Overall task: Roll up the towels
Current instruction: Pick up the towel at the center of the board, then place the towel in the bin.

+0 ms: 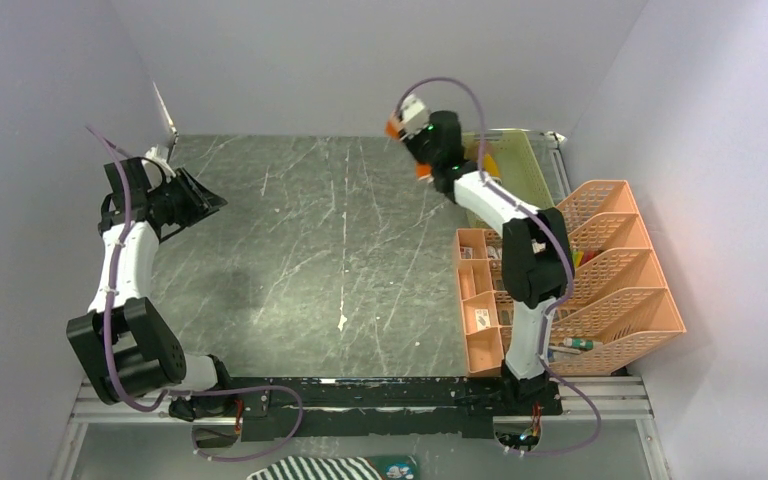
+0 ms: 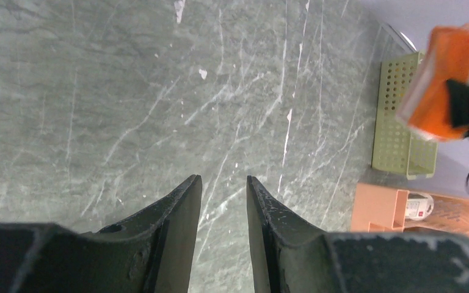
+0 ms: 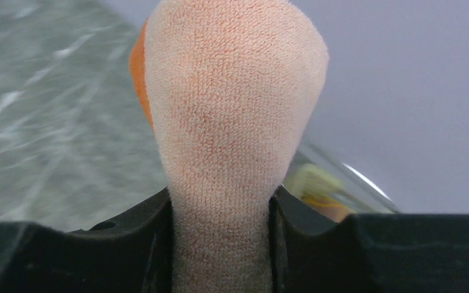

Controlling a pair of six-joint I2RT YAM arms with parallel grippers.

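Green basket [image 1: 532, 168] just beyond orange racks [image 1: 615, 262] on marbled table [image 1: 310, 230]

The right tool [image 1: 411, 122] holds a bunched orange towel [image 1: 394, 128] above the desk's [image 1: 340, 240] far side, beside a green basket [image 1: 522, 165]; the left tool [image 1: 202, 200] hovers well apart.

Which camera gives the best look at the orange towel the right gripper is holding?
The right wrist view: the orange towel fills the frame, pinched in the right gripper, weave clear. The left wrist view shows a blurred orange-and-cream bundle at its upper right edge; the top view, only small orange patches.
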